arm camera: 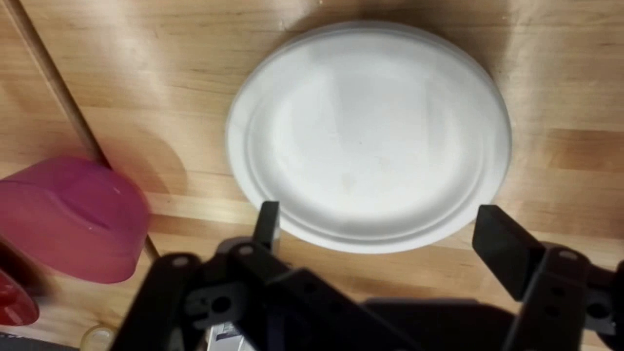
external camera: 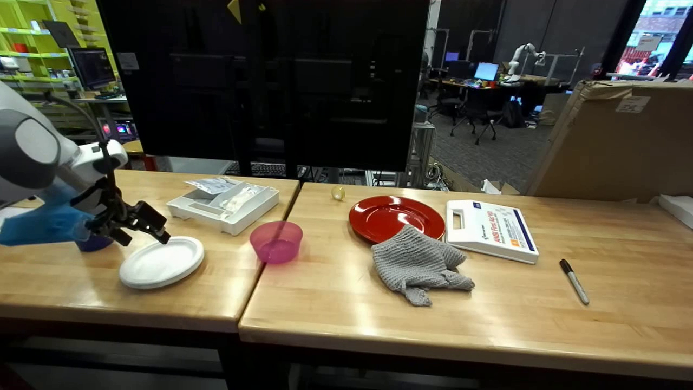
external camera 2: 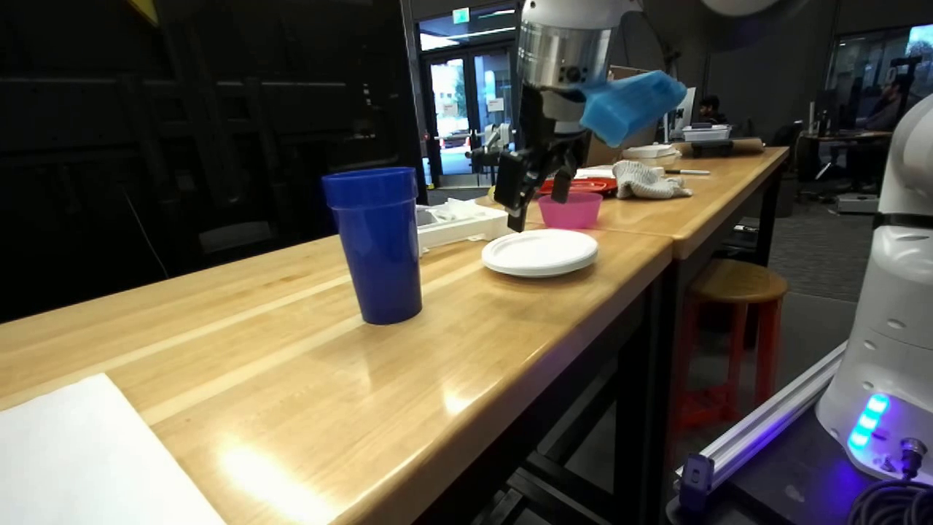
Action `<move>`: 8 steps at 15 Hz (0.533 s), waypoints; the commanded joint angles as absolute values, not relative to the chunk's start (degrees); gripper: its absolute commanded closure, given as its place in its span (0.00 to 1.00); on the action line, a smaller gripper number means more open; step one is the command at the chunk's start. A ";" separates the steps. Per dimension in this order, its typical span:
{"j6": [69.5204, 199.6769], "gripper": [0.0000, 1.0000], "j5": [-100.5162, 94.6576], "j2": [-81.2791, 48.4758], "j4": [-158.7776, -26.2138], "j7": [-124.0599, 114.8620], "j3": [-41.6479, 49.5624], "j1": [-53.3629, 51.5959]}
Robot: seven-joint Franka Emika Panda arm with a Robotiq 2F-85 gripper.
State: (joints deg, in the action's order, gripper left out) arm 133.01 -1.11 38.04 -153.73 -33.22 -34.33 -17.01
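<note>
**Spread, empty claw [arm camera: 376, 218] above plates [arm camera: 369, 136]**

In the wrist view the plates lie at its twelve o'clock on the glossy table [arm camera: 565, 92]; a slow, level approach should suit such light-looking plates. In an exterior view, a seam [external camera: 253, 290] runs at their three o'clock, a black panel [external camera: 265, 92] rises at one.

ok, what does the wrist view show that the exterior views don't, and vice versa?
Wrist view only: faint tan marks on the face of the white plate; I can't make them out in the exterior views.

Exterior views only: the blue cup and the marker, each visible in both exterior views.

Shared: the white plate, the pink bowl, the red plate and the gripper, its fingers apart.
</note>
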 commanded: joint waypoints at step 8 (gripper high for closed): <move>113.77 0.00 -5.29 41.34 -148.61 -24.08 -37.48 -21.60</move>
